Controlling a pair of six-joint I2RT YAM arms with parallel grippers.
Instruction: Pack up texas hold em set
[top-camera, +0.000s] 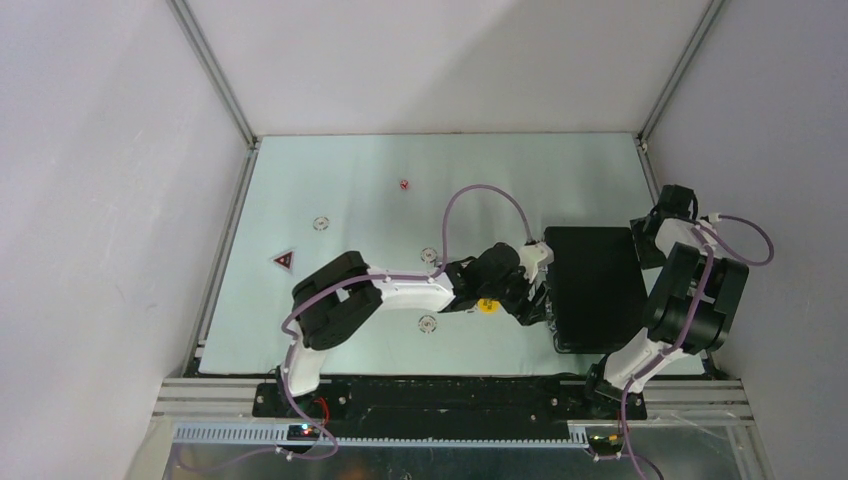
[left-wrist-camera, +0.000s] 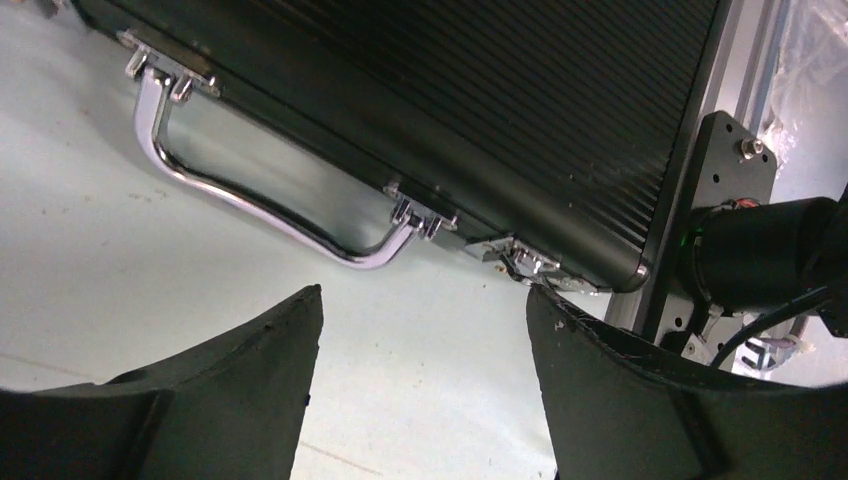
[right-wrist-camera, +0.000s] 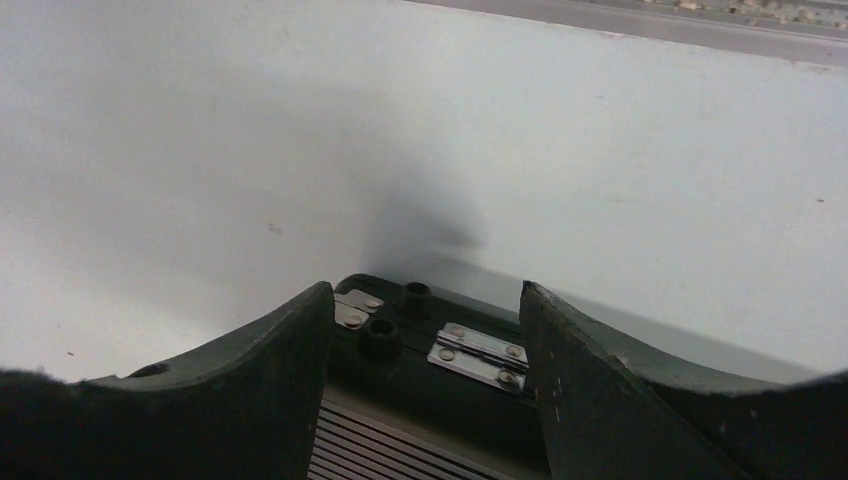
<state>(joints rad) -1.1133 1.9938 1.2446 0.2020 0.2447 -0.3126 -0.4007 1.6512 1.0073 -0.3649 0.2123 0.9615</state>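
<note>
Left tool (left-wrist-camera: 422, 300) wide, empty, at 9 o'clock of closed briefcase (top-camera: 595, 285), facing handle (left-wrist-camera: 250, 215) and latch (left-wrist-camera: 525, 262); right tool (right-wrist-camera: 422, 295) wide at 2 o'clock over hinge (right-wrist-camera: 480, 355), likely bracing it.

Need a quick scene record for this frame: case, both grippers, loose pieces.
case: black briefcase, lid down, right of centre
left gripper: open, empty, facing the handle side
right gripper: open, empty, over the hinge side
loose pieces: red die, three round chips, triangular piece, yellow disc
</note>
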